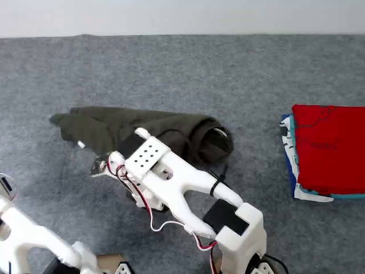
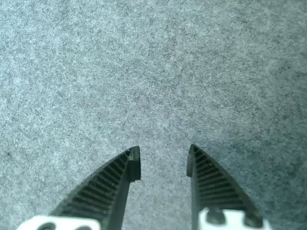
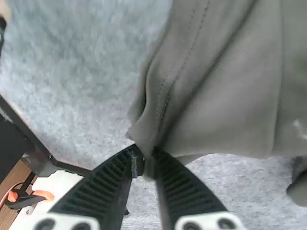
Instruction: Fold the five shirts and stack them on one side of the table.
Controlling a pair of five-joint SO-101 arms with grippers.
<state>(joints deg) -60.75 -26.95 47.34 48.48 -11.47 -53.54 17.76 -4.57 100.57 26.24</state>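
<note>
**Limp cloth, pinched at its near edge**

The olive shirt (image 1: 142,128) lies crumpled mid-table on the grey felt (image 1: 228,63), well left of the folded stack (image 1: 328,151) topped in red. The right gripper (image 3: 144,165) is clamped on a thin fold at the shirt's near edge. The cloth looks light and limp, likely to sag and drag, so a seam or corner seems the surest hold. The left gripper (image 2: 163,165) hangs with jaws parted over bare felt, holding nothing.

Olive shirt (image 1: 108,128) lies bunched mid-table (loosely rolled); folded stack (image 1: 331,148), red on top, well apart.
</note>
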